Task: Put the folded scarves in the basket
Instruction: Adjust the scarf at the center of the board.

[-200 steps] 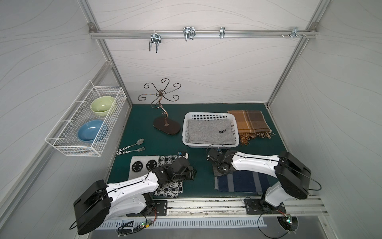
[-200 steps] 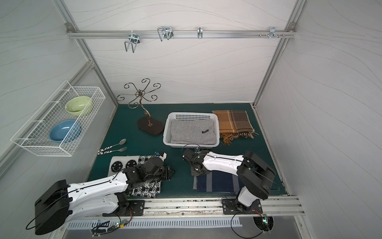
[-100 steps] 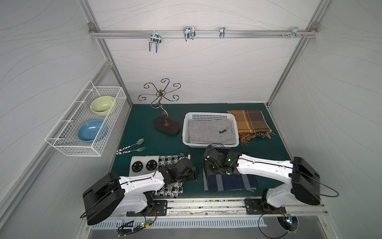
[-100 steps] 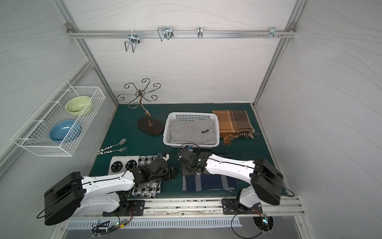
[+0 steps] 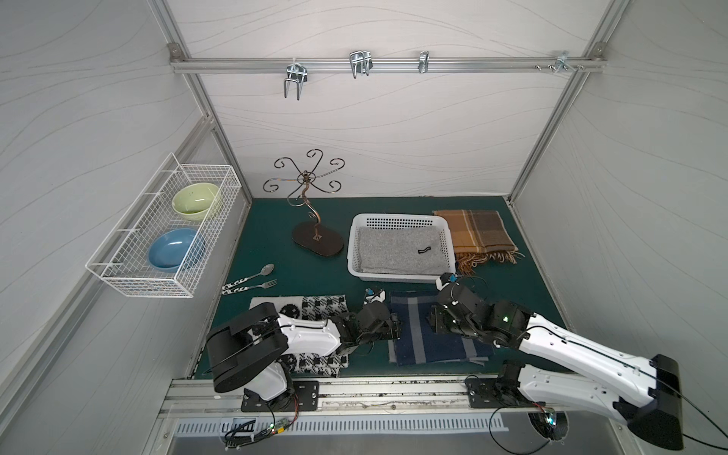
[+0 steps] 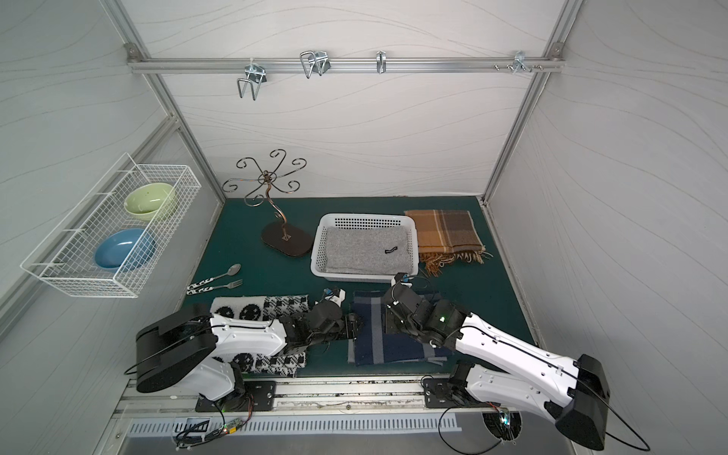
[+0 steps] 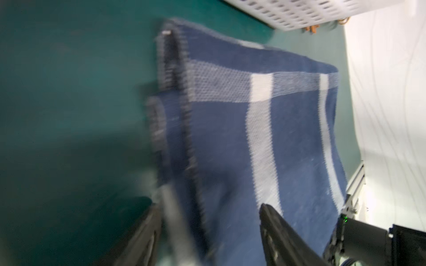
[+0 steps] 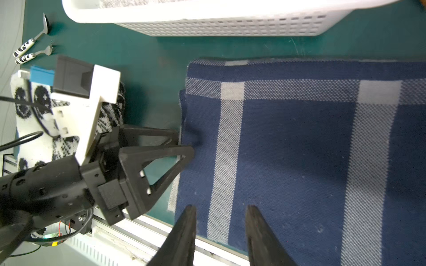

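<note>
1. I am working over a dark green tabletop [image 5: 283, 268] inside a booth of pale, wavy-lined wall panels. An aluminium rail of hooks [image 5: 374, 65] is running across the back.
2. The folded navy plaid scarf [image 5: 413, 338] is lying flat near the middle of the front edge, just short of the white perforated basket [image 5: 398, 216] and outside it.
3. My left gripper [image 8: 185, 144] is reaching in low at the scarf's left edge. Its jaws are standing apart, straddling that edge.
4. My right gripper [image 8: 220, 207] is hovering over the scarf, its jaws parted narrowly and gripping nothing.
5. The basket is holding a grey folded cloth [image 5: 394, 252]. A brown plaid fringed scarf [image 5: 476, 232] is lying just to its right, towards the far right corner.
6. A black-and-white patterned scarf [image 5: 315, 307] is lying at the front left corner under my left arm. A spoon [image 5: 256, 275] and fork [image 5: 256, 285] are lying by the left edge.
7. A scrolled metal stand [image 5: 317, 240] is standing left of the basket.
8. A white wire rack [image 5: 138, 281] on the left wall is carrying a green bowl [image 5: 195, 201] and a blue bowl [image 5: 175, 248].
</note>
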Motion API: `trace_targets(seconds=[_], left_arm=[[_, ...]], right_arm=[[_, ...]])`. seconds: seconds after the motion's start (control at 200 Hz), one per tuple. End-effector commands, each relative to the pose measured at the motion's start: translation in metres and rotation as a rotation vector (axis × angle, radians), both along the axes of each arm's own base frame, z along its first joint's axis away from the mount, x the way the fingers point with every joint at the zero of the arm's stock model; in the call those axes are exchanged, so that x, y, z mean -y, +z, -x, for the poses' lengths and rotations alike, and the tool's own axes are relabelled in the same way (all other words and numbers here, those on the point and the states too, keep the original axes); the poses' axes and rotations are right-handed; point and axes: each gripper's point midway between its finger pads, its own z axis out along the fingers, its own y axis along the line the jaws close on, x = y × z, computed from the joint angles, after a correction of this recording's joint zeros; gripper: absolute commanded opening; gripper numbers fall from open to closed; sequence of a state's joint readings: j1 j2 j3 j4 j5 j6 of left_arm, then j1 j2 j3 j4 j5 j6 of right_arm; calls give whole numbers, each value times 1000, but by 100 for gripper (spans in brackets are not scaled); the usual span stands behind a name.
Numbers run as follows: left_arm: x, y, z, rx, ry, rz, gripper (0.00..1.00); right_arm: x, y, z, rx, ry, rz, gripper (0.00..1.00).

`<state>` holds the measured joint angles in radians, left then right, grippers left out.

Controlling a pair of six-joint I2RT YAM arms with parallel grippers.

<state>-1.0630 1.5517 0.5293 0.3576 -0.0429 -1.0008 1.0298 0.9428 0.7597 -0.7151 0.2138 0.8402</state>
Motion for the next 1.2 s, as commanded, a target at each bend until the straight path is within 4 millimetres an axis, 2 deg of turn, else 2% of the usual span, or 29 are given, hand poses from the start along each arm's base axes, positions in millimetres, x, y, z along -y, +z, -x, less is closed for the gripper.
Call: trace_targets(seconds=[0.0, 0.11, 0.17, 0.21, 0.285, 0.35, 0.54, 0.645, 0.755, 0.895, 1.005, 1.056, 1.146, 1.171, 1.196], left_arm=[[7, -26, 15, -73, -8, -10, 68], [23, -27, 14, -66, -14, 48, 54], [29, -28, 14, -74, -20, 61, 41], [31, -28, 14, -75, -23, 75, 28], [27, -30, 15, -77, -24, 67, 11], [14, -36, 18, -78, -21, 12, 0], [-48, -45, 21, -133, 24, -73, 0], [-76, -47, 19, -170, 46, -82, 0], [-93, -46, 21, -192, 34, -115, 0], [-100, -45, 22, -193, 35, -135, 0], [-115, -47, 21, -183, 67, -156, 0], [-116, -47, 20, -182, 69, -149, 16], [-109, -45, 19, -190, 35, -144, 20], [-107, -44, 18, -192, 32, -143, 24], [-106, -44, 17, -192, 31, -144, 33]], right_arm=[[14, -2, 2, 7, -9, 35, 39], [17, -2, 3, 16, -10, 25, 39], [18, -3, 3, 15, -13, 22, 39], [19, -4, 4, 14, -11, 19, 39], [20, -9, 5, 8, -9, 28, 39], [22, -14, 6, -4, -4, 40, 39], [27, -27, 7, -27, -4, 49, 40], [29, -38, 4, -64, -17, 10, 44], [28, -52, 0, -117, -20, -67, 55], [32, -69, -2, -162, -53, -113, 57], [48, -80, -5, -173, -92, -75, 61], [50, -82, -9, -181, -100, -92, 63], [47, -86, -12, -201, -87, -143, 66], [47, -88, -12, -208, -88, -151, 67], [46, -90, -13, -215, -88, -155, 67]])
